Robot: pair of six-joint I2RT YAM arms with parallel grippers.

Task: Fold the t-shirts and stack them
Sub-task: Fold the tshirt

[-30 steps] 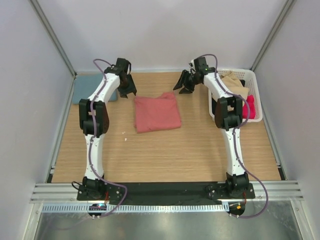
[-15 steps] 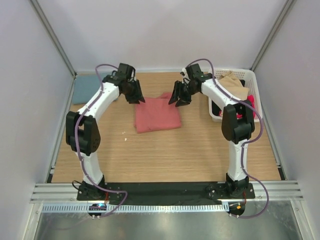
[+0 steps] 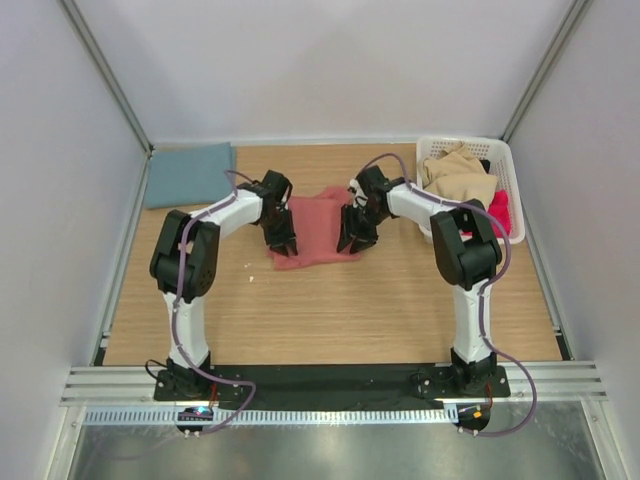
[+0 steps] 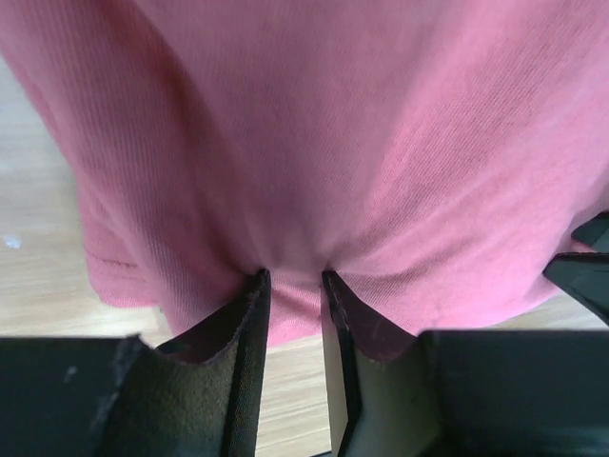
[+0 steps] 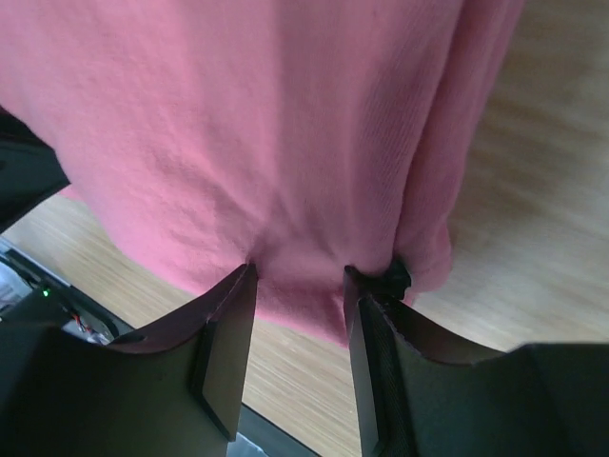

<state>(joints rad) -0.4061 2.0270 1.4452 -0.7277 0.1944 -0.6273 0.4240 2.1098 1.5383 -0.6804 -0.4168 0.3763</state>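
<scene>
While looking down from above and behind: a wooden surface between pale walls. Lying flat on it, a salmon-red t-shirt, folded into a rough rectangle. Behind and far to the left of that shirt, a teal-blue t-shirt, also folded flat, well apart from it. To the right of the salmon-red t-shirt, a white slatted basket holding tan cloth and bright pink cloth.

On the salmon-red t-shirt's near left corner, the left end effector, pointing down. On its near right corner, the right end effector, likewise pointing down.

Up close from the left wrist: dark fingers drawn close together, with the shirt's cloth lying loose under their tips. Up close from the right wrist: fingers about half open, tips pressed onto the shirt's edge, cloth spanning the gap between them.

Just left of the salmon-red t-shirt's near corner, a tiny white speck on the wood.
</scene>
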